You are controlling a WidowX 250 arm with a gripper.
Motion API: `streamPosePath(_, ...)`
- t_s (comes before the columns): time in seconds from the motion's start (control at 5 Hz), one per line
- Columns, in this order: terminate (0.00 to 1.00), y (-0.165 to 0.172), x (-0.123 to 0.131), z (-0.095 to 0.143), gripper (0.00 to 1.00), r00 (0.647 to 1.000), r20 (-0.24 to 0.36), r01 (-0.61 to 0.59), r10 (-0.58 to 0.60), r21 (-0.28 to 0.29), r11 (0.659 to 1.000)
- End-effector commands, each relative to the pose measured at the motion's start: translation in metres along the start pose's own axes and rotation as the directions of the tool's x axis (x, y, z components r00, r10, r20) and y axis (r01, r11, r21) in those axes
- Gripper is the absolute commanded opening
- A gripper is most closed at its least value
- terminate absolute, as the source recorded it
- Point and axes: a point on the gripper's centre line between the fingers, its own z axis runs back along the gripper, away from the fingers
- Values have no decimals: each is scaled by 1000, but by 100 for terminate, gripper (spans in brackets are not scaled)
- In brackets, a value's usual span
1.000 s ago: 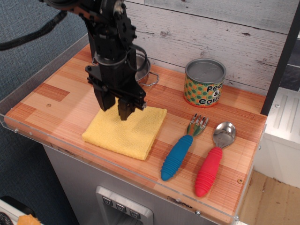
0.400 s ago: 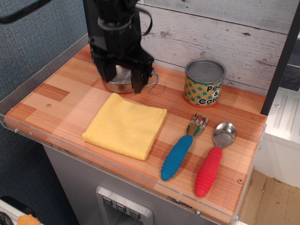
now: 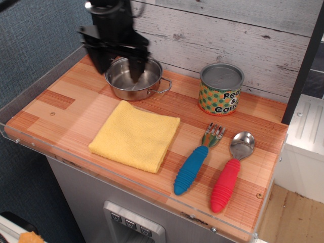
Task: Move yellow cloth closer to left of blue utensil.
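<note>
The hand (image 3: 117, 65) hangs with its fingers spread and empty above the steel pot (image 3: 133, 79) near the back-left corner of the tabletop (image 3: 66, 109). A second ago it stood low over the yellow cloth; since then it has lifted clear and drawn back toward the rear edge, letting go of the fabric. The yellow cloth (image 3: 135, 134) lies flat and folded near the front edge, left of centre, in the same spot as before the hand rose, so the release has not disturbed it. To its right, near but not touching, lies the blue-handled fork (image 3: 196, 162), tines toward the back, with the red-handled spoon (image 3: 229, 173) just beside it toward the front-right corner. Behind them, by the rear edge, stands the peas-and-carrots can (image 3: 220, 89). With the cloth sitting close on the fork's left and the hand withdrawn, the move looks finished, or very nearly so.
</note>
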Motion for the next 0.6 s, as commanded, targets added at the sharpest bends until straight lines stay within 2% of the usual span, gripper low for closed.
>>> streamPosePath(0.0, 0, 24, 27, 28, 100, 986, 163, -49, 41, 44, 998)
streamPosePath(0.2, 0, 24, 27, 28, 100, 986, 163, -49, 41, 44, 998)
streamPosePath(0.4, 100, 24, 27, 28, 100, 986, 163, -49, 41, 44, 998)
